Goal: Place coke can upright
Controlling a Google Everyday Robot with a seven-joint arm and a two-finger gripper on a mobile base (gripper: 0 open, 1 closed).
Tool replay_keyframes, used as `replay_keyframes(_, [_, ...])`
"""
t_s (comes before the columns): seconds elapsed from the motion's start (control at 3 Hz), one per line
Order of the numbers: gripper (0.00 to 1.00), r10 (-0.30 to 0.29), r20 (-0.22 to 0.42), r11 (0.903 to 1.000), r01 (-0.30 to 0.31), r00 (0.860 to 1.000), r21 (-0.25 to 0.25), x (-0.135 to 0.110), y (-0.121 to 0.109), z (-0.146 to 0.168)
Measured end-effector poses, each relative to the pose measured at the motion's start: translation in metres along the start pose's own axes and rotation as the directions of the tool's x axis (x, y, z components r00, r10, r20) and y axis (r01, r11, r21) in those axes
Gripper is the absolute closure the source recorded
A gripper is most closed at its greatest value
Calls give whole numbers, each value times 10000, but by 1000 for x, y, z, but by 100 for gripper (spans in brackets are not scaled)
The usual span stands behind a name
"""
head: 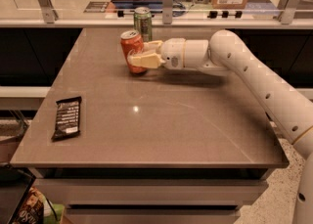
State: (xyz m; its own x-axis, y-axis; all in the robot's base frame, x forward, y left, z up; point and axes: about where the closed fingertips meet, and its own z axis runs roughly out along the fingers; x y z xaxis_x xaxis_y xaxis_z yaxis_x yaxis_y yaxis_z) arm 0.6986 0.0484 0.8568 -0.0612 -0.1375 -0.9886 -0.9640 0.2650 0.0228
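A dark snack bar lies on the table, well to the front-left of the coke can. The coke can sits near the table's rear, leaning slightly left, with a green can just behind it. The gripper comes in from the coke can's right, its fingers clamped on the can's body.

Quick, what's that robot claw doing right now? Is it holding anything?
Gripper: closed on the red-orange aluminium soda can, over the far side of the brown table.
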Motion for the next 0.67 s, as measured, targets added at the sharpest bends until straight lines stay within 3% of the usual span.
replay_keyframes(0.67, [59,0,2,10000,0,10000,-49,-1,2,3])
